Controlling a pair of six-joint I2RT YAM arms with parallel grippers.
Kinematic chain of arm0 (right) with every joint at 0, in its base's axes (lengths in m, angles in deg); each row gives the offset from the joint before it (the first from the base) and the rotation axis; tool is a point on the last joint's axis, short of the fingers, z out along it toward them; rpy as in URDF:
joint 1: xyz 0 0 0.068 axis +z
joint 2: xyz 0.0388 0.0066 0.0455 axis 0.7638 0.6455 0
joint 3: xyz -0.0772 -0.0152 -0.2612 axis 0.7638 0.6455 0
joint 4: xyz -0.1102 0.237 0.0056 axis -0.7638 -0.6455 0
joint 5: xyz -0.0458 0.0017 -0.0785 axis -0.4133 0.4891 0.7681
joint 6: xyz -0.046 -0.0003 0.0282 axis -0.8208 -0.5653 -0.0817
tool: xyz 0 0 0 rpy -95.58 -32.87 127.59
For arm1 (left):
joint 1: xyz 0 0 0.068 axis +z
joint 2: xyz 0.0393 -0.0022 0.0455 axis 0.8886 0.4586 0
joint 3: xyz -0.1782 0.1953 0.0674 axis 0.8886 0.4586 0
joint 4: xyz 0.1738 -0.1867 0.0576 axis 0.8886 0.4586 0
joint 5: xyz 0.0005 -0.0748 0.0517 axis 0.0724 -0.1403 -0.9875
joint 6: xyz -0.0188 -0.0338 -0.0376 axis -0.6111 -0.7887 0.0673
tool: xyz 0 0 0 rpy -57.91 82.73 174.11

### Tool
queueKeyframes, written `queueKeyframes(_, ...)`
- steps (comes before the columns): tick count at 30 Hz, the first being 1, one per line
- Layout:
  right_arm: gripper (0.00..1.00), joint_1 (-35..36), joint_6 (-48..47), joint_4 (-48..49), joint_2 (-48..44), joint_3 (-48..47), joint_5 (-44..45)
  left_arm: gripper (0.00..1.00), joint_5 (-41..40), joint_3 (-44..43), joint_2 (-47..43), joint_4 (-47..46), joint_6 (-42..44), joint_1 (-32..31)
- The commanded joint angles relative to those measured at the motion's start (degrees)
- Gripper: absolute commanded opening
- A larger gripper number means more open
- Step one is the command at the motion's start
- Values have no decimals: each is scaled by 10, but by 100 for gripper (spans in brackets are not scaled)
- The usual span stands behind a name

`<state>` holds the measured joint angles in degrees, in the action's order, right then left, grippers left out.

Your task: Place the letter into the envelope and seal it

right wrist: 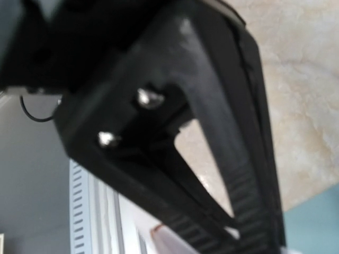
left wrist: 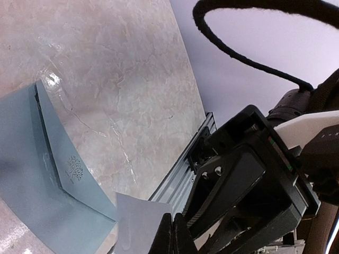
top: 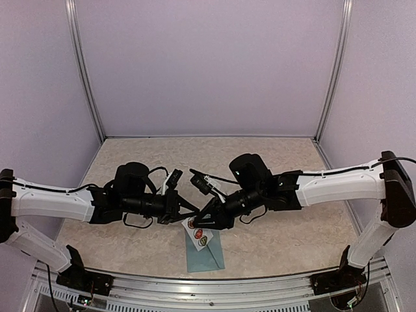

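Left claw (top: 194, 212) tip over envelope (top: 208, 257); right claw (top: 202, 223) beside.

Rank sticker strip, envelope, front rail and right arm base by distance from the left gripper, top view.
From the left gripper:
1. sticker strip, at the fingertips, centre.
2. envelope, just past it, toward the near edge.
3. front rail, along the near edge.
4. right arm base, bottom right corner.

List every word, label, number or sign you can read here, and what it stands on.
No text reads clearly.
Envelope: a small printed tree emblem; any lettering by it is too small to read.
Sticker strip: round stickers with red and green prints, too small to read.
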<state>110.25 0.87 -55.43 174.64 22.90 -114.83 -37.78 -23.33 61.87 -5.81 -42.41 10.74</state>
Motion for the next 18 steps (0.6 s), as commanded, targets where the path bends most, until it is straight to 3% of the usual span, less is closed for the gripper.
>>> queueKeyframes(1,21,9,-8,-5,11,-21,-4,0,16,-10,-13,-19,-4,-8)
queueKeyframes(9,1,10,-10,-7,11,-23,11,0,14,-12,-12,-18,-5,-11)
queueKeyframes(18,0,10,11,12,1,-5,-59,0,-57,-6,-26,28,13,0)
